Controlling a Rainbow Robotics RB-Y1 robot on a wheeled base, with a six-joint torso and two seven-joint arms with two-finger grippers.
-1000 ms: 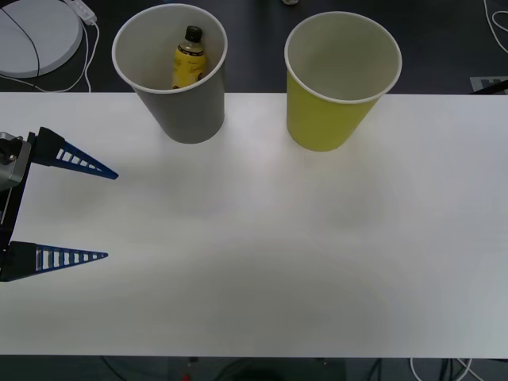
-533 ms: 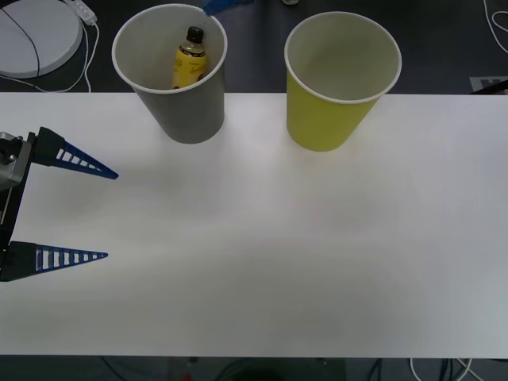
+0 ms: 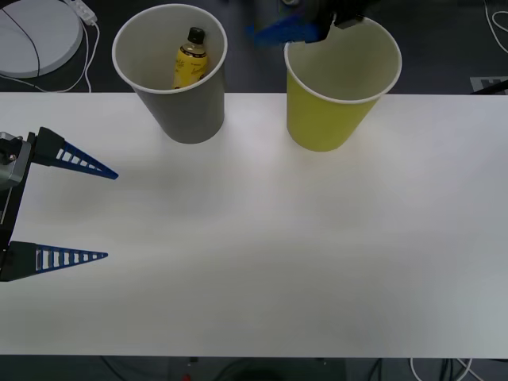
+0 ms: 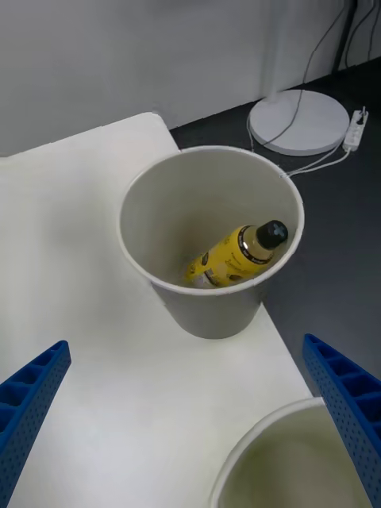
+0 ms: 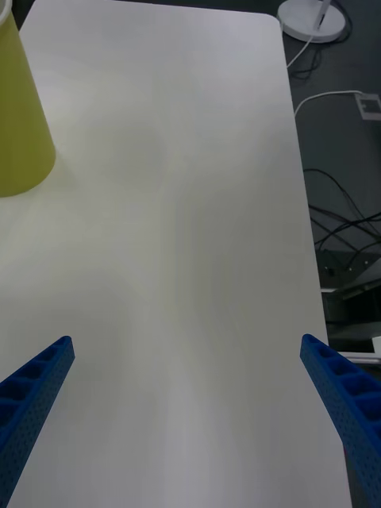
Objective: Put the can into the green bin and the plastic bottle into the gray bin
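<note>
The plastic bottle (image 3: pixel 190 62) leans inside the gray bin (image 3: pixel 186 111), black cap up; the right wrist view shows the bottle (image 4: pixel 234 254) in that bin (image 4: pixel 210 309) too. To its right stands the green bin (image 3: pixel 329 119), nothing visible inside it. The can is out of view. My right gripper (image 4: pixel 184 343) is open and holds nothing; one of its blue fingers (image 3: pixel 278 32) hangs over the green bin's far left rim. My left gripper (image 3: pixel 111 215) rests open above the table's left side, well away from both bins.
A white table (image 3: pixel 262 238) carries both bins near its far edge. Beyond that edge, a round white base (image 3: pixel 36 32) and cables lie on the dark floor. The green bin (image 5: pixel 20 119) sits at the edge of the left wrist view.
My right gripper has come into the front view at the top, moving right from behind the gray bin to the green bin's far rim. The left gripper, the bins and the bottle are unmoved.
</note>
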